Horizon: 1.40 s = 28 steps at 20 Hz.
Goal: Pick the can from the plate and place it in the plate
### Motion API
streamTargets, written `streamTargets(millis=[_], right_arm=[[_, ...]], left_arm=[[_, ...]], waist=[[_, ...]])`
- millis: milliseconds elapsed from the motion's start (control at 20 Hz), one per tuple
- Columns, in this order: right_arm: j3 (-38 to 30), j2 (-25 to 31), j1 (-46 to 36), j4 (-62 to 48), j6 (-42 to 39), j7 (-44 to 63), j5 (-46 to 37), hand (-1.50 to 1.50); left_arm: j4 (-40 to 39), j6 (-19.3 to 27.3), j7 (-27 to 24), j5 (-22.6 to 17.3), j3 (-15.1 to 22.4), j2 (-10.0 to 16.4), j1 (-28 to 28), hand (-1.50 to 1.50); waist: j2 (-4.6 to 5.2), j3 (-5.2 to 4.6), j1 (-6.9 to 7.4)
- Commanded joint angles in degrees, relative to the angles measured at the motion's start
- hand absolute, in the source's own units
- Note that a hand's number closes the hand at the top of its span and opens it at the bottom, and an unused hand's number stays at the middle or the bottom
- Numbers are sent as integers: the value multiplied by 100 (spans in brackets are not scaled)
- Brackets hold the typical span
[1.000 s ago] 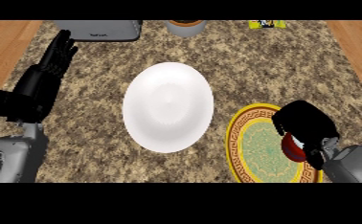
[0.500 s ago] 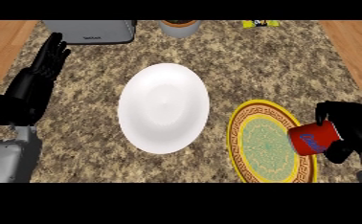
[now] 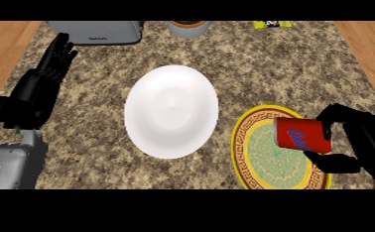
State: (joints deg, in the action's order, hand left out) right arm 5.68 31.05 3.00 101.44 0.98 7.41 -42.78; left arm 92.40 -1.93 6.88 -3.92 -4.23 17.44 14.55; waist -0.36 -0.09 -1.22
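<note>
Right hand (image 3: 350,129), partly cut off, curls round the red can (image 3: 302,135) over the yellow plate (image 3: 242,142). Left hand (image 3: 40,87) rests spread at the left edge.

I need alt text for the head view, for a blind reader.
The robot's right hand holds a red can, tilted, over a yellow patterned plate at the right. A white plate lies in the middle; the left hand rests open at the left edge.

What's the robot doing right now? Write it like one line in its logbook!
right hand: shut on red can | red can: tilted, over yellow plate | white plate: centre, no can | left hand: open, resting at left
</note>
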Motion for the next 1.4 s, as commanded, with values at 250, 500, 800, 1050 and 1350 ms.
streamTargets(millis=[250, 500, 800, 1050, 1350], right_arm=[[398, -771, -291, 1579, -432, 292, 835, 150], [1202, -1514, -1576, 1419, -852, 1517, 238, 150], [1919, -2605, -2143, 496, -530, 1754, -370, 150], [2346, -3080, -2803, -694, 60, 2138, -345, 150], [2414, -3099, -4297, -2588, 918, 2543, 182, 150]], left_arm=[[294, -10, 135, 36, 78, -108, -67, 0], [-121, -172, 172, 18, -34, -4, 410, 0], [-360, -426, -252, -51, -200, 13, 114, 0], [-205, -69, -227, 303, 49, -302, 177, 0], [-22, -211, 220, 172, 2, -222, 332, 0]], waist=[[20, 8, 136], [40, 5, 181], [41, 7, 174], [48, 8, 198], [55, 9, 258]])
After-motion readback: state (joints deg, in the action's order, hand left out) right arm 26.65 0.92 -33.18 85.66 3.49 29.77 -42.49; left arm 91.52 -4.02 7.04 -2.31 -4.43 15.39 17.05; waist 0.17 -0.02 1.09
